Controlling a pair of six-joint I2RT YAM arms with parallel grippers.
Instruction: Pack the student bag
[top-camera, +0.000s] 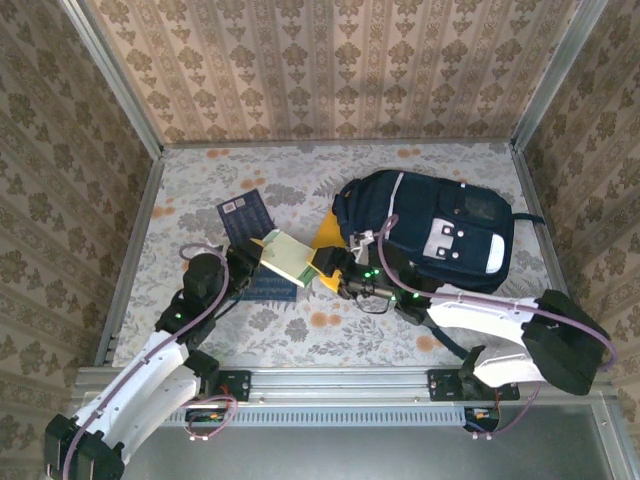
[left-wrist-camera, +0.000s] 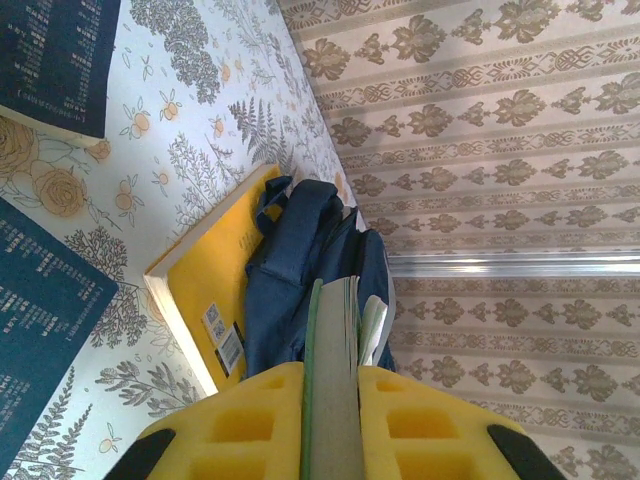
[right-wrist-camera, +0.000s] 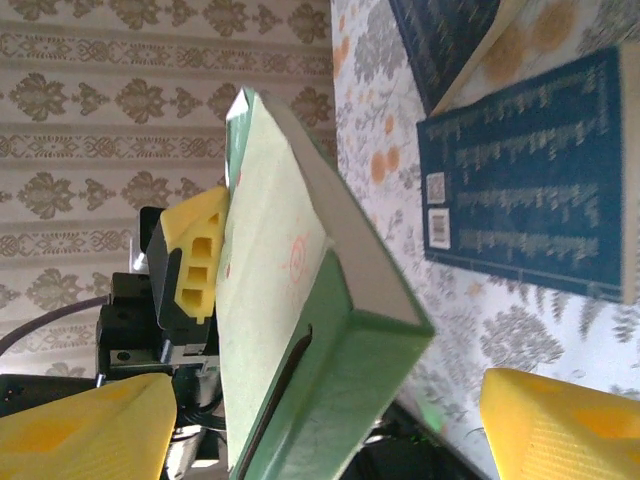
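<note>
Got the student bag (top-camera: 430, 228) lying flat at the table's far right, handy for loading. Then a green book (top-camera: 283, 258) pinched tight on edge in the left gripper (left-wrist-camera: 330, 400), presumably for a handover. Right gripper (right-wrist-camera: 330, 440) spread wide either side of its end, not clamped yet.
</note>
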